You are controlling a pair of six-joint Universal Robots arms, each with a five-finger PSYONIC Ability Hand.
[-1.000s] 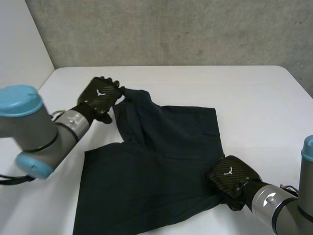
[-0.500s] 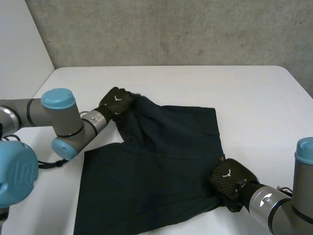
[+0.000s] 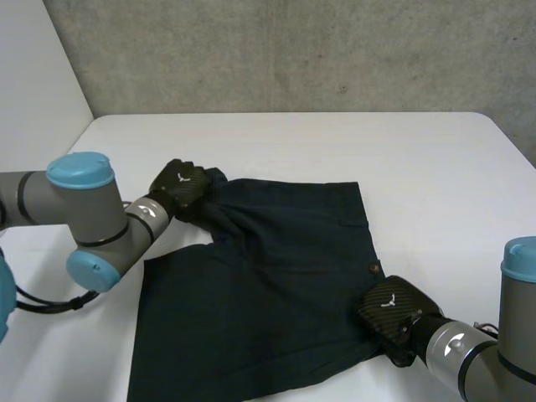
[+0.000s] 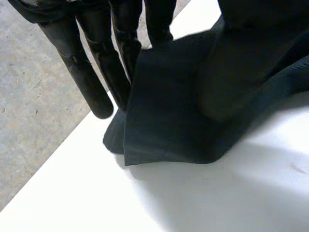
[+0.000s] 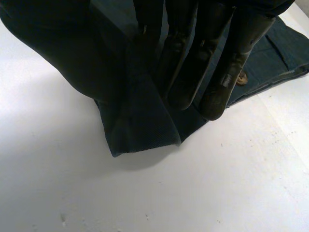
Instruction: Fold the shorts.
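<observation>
The dark blue shorts point(image 3: 268, 285) lie spread on the white table point(image 3: 419, 159), a little left of its middle, with the waist side toward the right and one leg reaching to the near edge. The left hand point(image 3: 178, 188) is at the far left corner of the shorts, where the cloth is gathered into a small raised bunch. In the left wrist view its fingers point(image 4: 91, 82) are almost straight and stand on one side of the cloth point(image 4: 169, 111), and the thumb presses from the other side, so the hand pinches this corner just above the table point(image 4: 217, 193). The right hand point(image 3: 391, 308) is at the near right corner of the shorts, close to a small brown button point(image 3: 373, 268). In the right wrist view its fingers point(image 5: 222, 82) lie over the cloth point(image 5: 145, 125) and the thumb is under the fold, so this corner is also held between them and lifted slightly from the table point(image 5: 193, 193). The button point(image 5: 240, 78) shows there beside the fingertips. Behind the table stands a grey concrete wall point(image 3: 293, 50).
</observation>
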